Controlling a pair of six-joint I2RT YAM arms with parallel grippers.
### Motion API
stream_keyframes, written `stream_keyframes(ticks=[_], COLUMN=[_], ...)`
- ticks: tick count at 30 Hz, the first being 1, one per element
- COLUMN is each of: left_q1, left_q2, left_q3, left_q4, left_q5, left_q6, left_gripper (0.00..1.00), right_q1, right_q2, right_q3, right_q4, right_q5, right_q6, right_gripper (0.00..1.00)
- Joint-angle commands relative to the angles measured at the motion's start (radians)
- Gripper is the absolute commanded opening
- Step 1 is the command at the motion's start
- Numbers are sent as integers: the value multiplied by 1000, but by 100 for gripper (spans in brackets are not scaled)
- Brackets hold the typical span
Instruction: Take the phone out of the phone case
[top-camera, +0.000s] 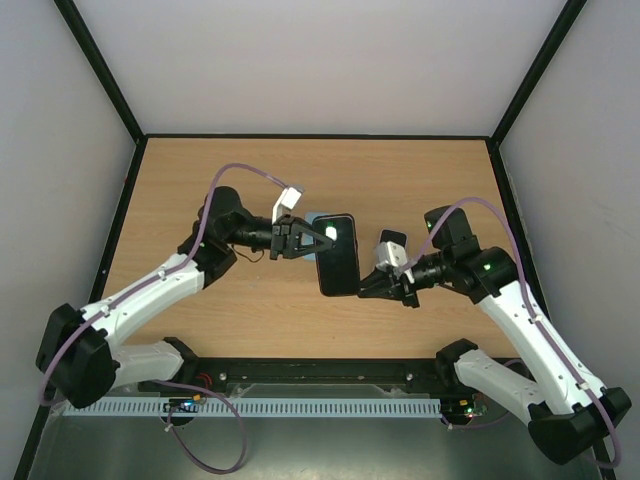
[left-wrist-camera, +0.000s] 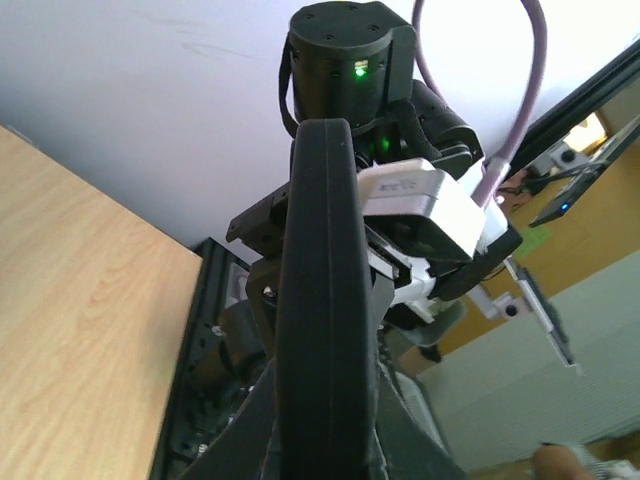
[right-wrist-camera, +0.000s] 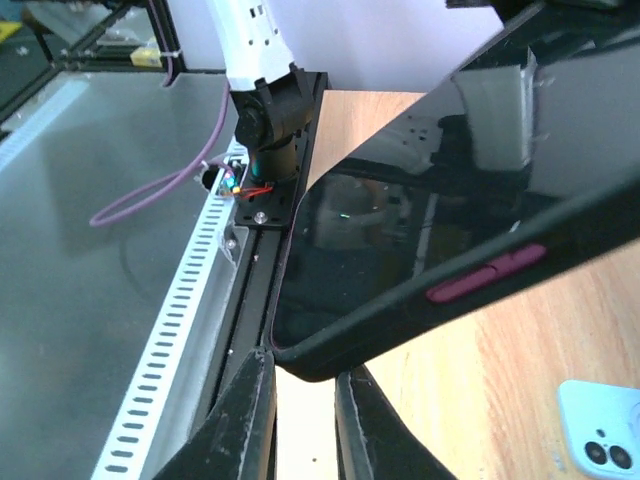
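Phone (right-wrist-camera: 400, 220) is seated in the phone case (right-wrist-camera: 400, 318); the two are not separated. The case is matte black with one dark red side button on a long edge. The screen is glossy black and mirrors its surroundings. The unit is held clear of the bench (top-camera: 250, 180), screen upward, long axis running roughly near to far. The left claw (top-camera: 318, 240) clamps one long edge. The right claw (right-wrist-camera: 305, 390) is pinched at the near corner.
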Motion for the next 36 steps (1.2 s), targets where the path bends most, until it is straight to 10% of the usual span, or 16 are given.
stream_keyframes(ticks=[1, 11, 16, 21, 36], left_q1=[-52, -121, -72, -26, -27], left_q2=[23, -21, -44, -74, -62], left_q3=[17, 115, 172, 182, 156], left_q4=[266, 55, -215, -355, -368], left_q5=[95, 96, 37, -63, -42], left_q6=[-282, -165, 49, 192, 227], left_gripper=[3, 3, 3, 3, 3], right_q1=[-1, -13, -13, -12, -3], right_q2=[9, 23, -11, -53, -19], right_q3=[21, -31, -46, -52, -12], right_q4=[29, 292, 184, 56, 64], right_q5=[153, 247, 115, 22, -83], right_q6=[-164, 99, 65, 26, 109], right_gripper=[8, 10, 47, 64, 45])
